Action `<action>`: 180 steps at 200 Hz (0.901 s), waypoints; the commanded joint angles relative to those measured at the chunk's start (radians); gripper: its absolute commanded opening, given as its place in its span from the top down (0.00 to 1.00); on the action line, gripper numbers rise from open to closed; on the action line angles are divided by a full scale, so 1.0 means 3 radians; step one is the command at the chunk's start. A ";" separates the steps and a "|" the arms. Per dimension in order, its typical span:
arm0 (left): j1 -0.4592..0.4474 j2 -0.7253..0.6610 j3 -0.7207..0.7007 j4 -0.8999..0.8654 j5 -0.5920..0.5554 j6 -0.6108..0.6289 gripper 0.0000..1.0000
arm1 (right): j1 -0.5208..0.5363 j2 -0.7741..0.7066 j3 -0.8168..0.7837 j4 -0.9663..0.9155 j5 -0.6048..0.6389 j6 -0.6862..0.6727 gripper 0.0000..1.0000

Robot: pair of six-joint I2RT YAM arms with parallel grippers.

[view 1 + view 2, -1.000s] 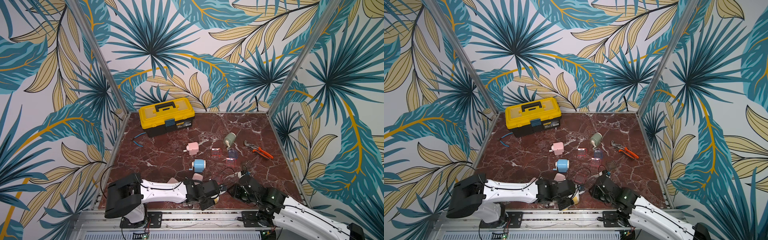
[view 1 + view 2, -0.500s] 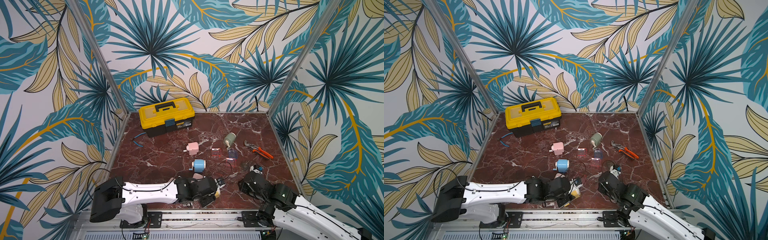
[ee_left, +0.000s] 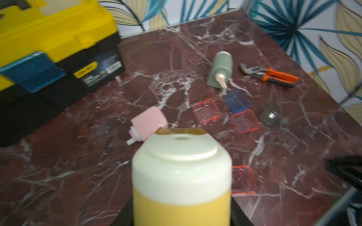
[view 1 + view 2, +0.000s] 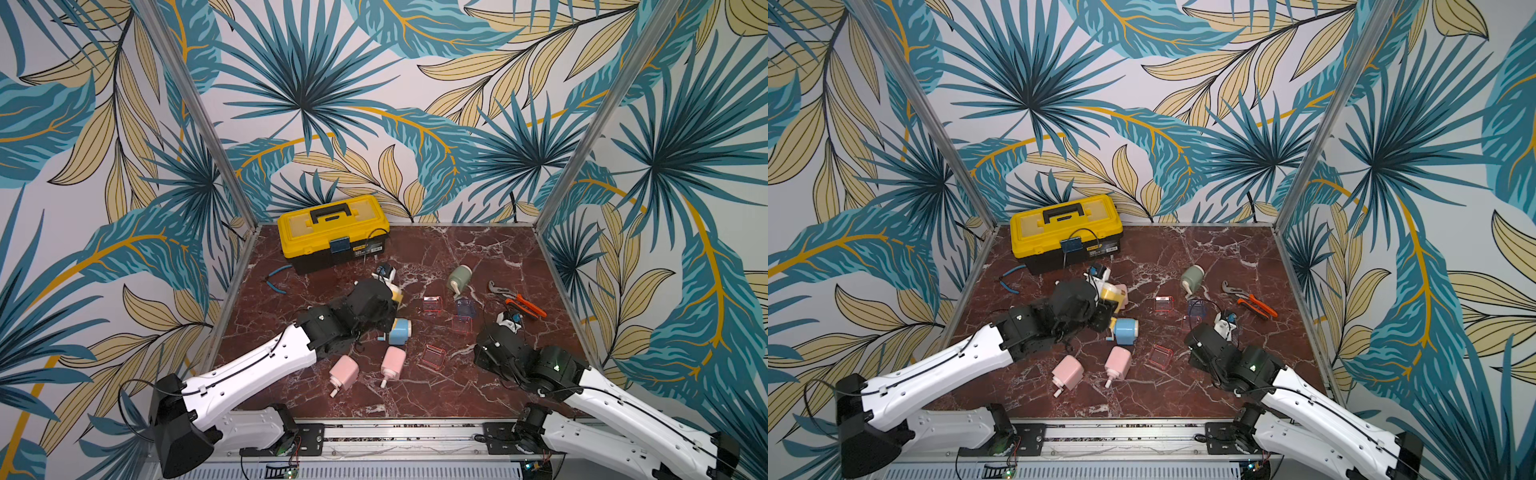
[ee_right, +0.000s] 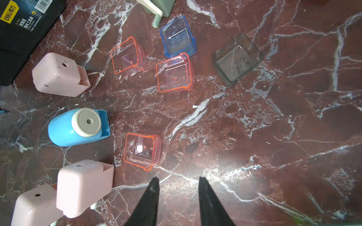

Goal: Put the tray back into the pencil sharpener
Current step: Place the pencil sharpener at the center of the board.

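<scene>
Through my right wrist camera I read "deli", followed by Chinese characters, on a yellow sticker (image 5: 9, 12). It sits on the black plastic base of the yellow toolbox (image 5: 19, 49). Beside it are a white barcode label (image 5: 43, 4) and white small print, both too small to read.

The dark-red, white-veined marble-patterned tabletop (image 5: 274, 137) shines glossy. The lower-centre transparent orange plastic tray (image 5: 142, 150) looks smooth, and the upper-left pink plastic sharpener body (image 5: 58, 75) looks matt.
</scene>
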 commanded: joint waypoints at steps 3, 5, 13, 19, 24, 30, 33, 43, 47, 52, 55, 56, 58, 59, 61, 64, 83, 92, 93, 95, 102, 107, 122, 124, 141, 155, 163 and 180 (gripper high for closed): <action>0.0479 0.0130 0.0238 -0.0720 0.0099 -0.0083 1.00 | -0.0001 0.0057 0.0066 -0.0031 0.0079 -0.0048 0.64; 0.0520 0.0140 0.0239 -0.0747 0.0126 -0.0089 1.00 | -0.0001 0.0061 0.0071 -0.0028 0.0079 -0.0046 0.64; 0.0700 0.0168 0.0231 -0.0836 0.0229 -0.0115 1.00 | -0.0003 0.0082 0.0072 -0.0025 0.0084 -0.0040 0.64; 0.0835 0.0188 0.0208 -0.0890 0.0302 -0.0146 1.00 | 0.0000 0.0100 0.0080 -0.0022 0.0084 -0.0041 0.64; 0.0948 0.0207 0.0185 -0.0922 0.0368 -0.0155 1.00 | -0.0001 0.0111 0.0080 -0.0015 0.0084 -0.0037 0.64; 0.1067 0.0237 0.0155 -0.0958 0.0459 -0.0136 1.00 | 0.0000 0.0131 0.0086 -0.0013 0.0087 -0.0035 0.64; 0.1133 0.0260 0.0142 -0.0974 0.0486 -0.0129 1.00 | -0.0001 0.0138 0.0092 -0.0011 0.0089 -0.0036 0.64; 0.1328 0.0355 0.0095 -0.1039 0.0553 -0.0122 1.00 | -0.0001 0.0173 0.0094 0.0000 0.0084 -0.0034 0.64; 0.1401 0.0404 0.0078 -0.1056 0.0606 -0.0107 1.00 | 0.0001 0.0192 0.0098 0.0003 0.0080 -0.0032 0.64; 0.1493 0.0478 0.0069 -0.1073 0.0656 -0.0094 1.00 | 0.0000 0.0210 0.0096 0.0012 0.0074 -0.0028 0.64; 0.1540 0.0516 0.0062 -0.1081 0.0669 -0.0083 1.00 | -0.0003 0.0220 0.0100 0.0021 0.0070 -0.0026 0.64; 0.1552 0.0535 0.0061 -0.1081 0.0670 -0.0079 1.00 | -0.0002 0.0221 0.0099 0.0022 0.0070 -0.0029 0.64; 0.1576 0.0567 0.0058 -0.1085 0.0671 -0.0073 1.00 | -0.0001 0.0233 0.0103 0.0023 0.0067 -0.0031 0.64; 0.1590 0.0581 0.0059 -0.1086 0.0672 -0.0066 1.00 | 0.0001 0.0235 0.0103 0.0029 0.0065 -0.0032 0.64; 0.1606 0.0612 0.0060 -0.1089 0.0670 -0.0057 1.00 | 0.0000 0.0243 0.0101 0.0036 0.0060 -0.0032 0.64; 0.1637 0.0655 0.0064 -0.1092 0.0660 -0.0039 1.00 | 0.0000 0.0253 0.0102 0.0042 0.0056 -0.0030 0.64; 0.1721 0.0928 0.0147 -0.1087 0.0600 0.0027 1.00 | -0.0006 0.0336 0.0134 0.0062 0.0036 -0.0053 0.64; 0.1745 0.1055 0.0207 -0.1087 0.0595 0.0053 1.00 | -0.0008 0.0375 0.0154 0.0064 0.0027 -0.0070 0.64; 0.1746 0.1071 0.0213 -0.1087 0.0595 0.0056 1.00 | -0.0007 0.0380 0.0157 0.0064 0.0025 -0.0074 0.64; 0.1754 0.1095 0.0224 -0.1087 0.0599 0.0063 1.00 | -0.0009 0.0388 0.0164 0.0067 0.0023 -0.0073 0.64; 0.1787 0.1209 0.0277 -0.1087 0.0625 0.0086 1.00 | -0.0009 0.0419 0.0178 0.0067 0.0018 -0.0084 0.64; 0.1806 0.1283 0.0312 -0.1087 0.0648 0.0105 0.99 | -0.0009 0.0437 0.0185 0.0072 0.0013 -0.0093 0.64; 0.1867 0.1477 0.0421 -0.1085 0.0684 0.0118 0.98 | -0.0016 0.0476 0.0206 0.0086 -0.0006 -0.0112 0.64; 0.1876 0.1503 0.0437 -0.1086 0.0686 0.0126 0.97 | -0.0011 0.0481 0.0207 0.0088 -0.0003 -0.0113 0.64; 0.1906 0.1675 0.0545 -0.1077 0.0682 0.0182 0.93 | -0.0018 0.0498 0.0212 0.0102 -0.0008 -0.0119 0.64; 0.1925 0.1791 0.0616 -0.1072 0.0668 0.0229 0.91 | -0.0019 0.0512 0.0212 0.0117 -0.0013 -0.0120 0.64; 0.1944 0.1842 0.0643 -0.1063 0.0657 0.0234 0.89 | -0.0026 0.0516 0.0215 0.0121 -0.0018 -0.0125 0.64; 0.1993 0.1907 0.0679 -0.1005 0.0667 0.0241 0.87 | -0.0032 0.0529 0.0211 0.0125 -0.0026 -0.0122 0.64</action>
